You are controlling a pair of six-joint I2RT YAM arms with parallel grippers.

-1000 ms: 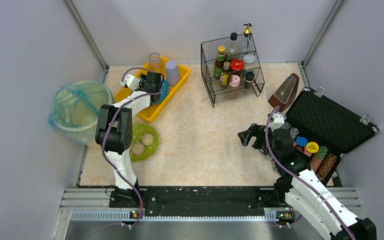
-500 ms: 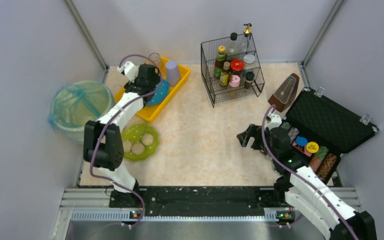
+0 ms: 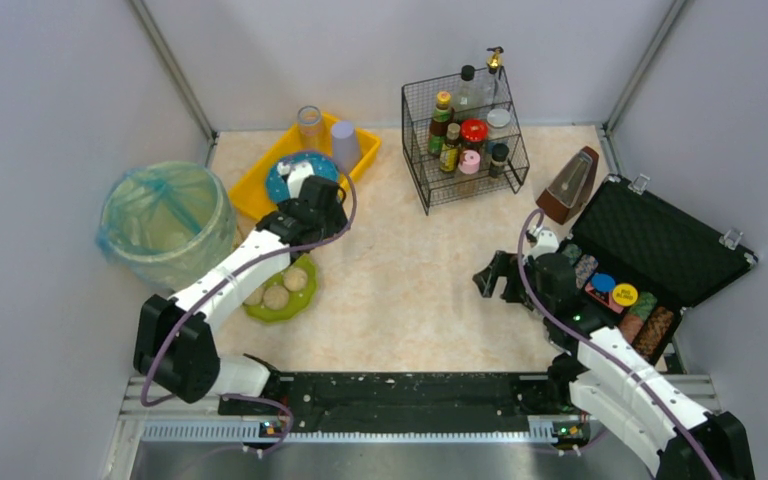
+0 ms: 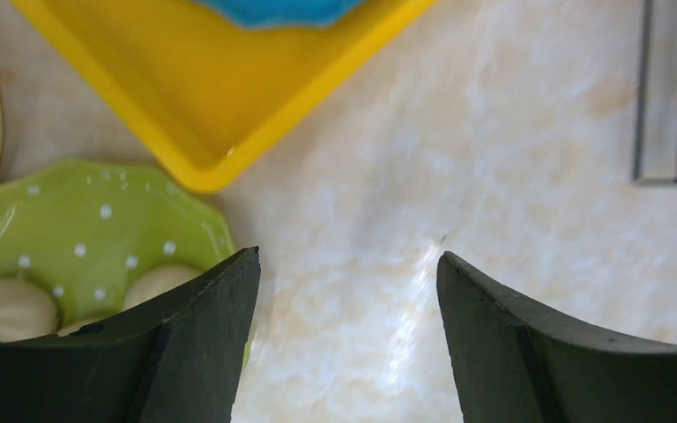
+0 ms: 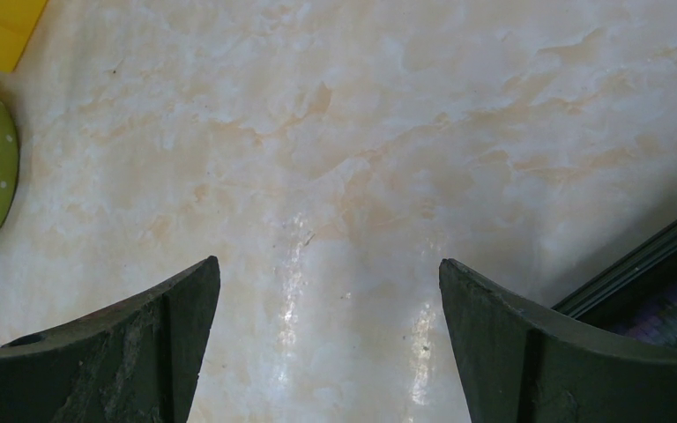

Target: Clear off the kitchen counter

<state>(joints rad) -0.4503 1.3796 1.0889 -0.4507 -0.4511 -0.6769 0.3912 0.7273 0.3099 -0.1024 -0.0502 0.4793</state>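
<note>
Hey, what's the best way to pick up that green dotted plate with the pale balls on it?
Pinch the plate's raised rim on the side facing the counter's middle, from above, one jaw inside, one outside. It lies flat, pale balls fill its middle, and that edge is nearest the left gripper.

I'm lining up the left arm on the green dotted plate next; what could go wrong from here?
The green plate holds loose pale lumps; a tilted lift could roll them onto the kitchen counter. It lies close to the yellow tray, so the open left pincer might bump it.
</note>
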